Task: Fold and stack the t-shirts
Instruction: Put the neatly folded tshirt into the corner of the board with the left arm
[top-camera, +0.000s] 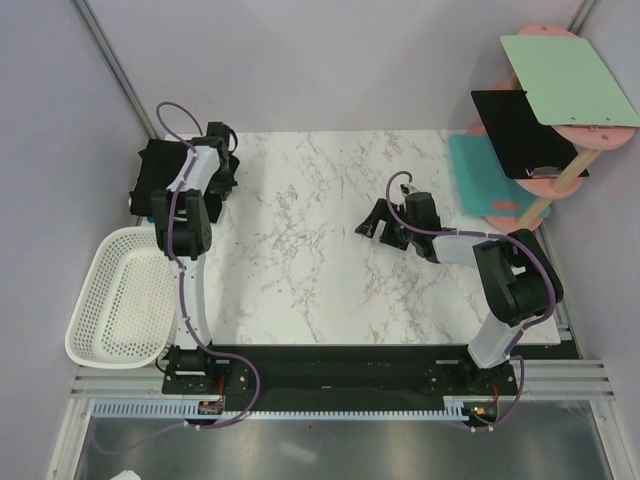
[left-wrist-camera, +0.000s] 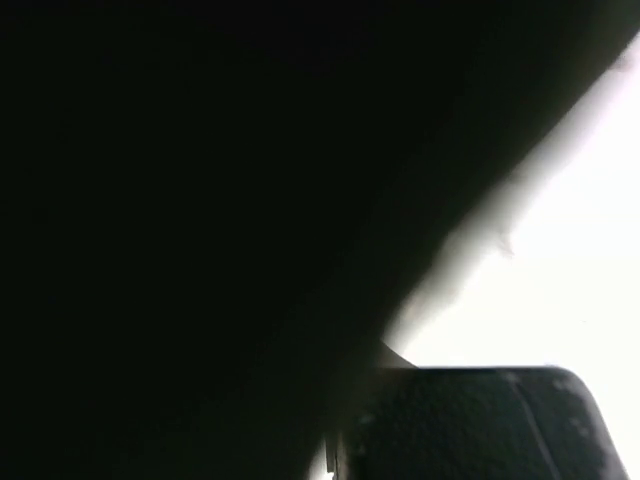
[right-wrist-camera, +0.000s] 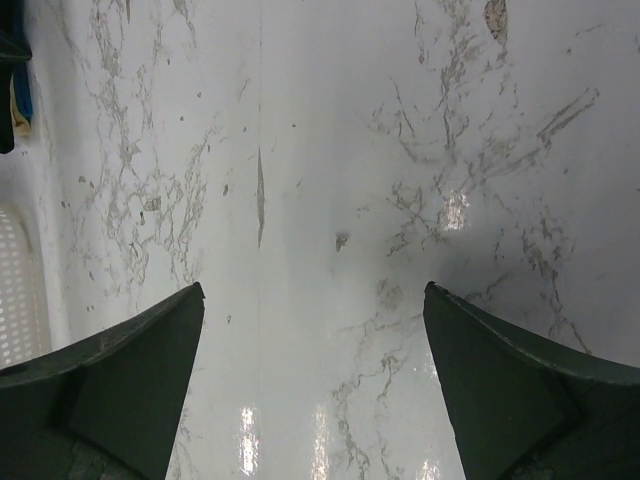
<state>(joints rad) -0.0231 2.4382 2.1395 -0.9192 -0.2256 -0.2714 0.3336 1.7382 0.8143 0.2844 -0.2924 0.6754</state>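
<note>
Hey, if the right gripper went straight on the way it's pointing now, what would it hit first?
Probably the bare marble tabletop: the open right gripper points across it with nothing lying in between. How steeply the gripper tilts down is unclear.

left claw (top-camera: 224, 160) — closed | right claw (right-wrist-camera: 312, 290) — jaws spread wide

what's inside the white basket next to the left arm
In the white basket only its own mesh floor shows, with no cloth in it. The left arm crosses its right rim, so that strip is hidden.
</note>
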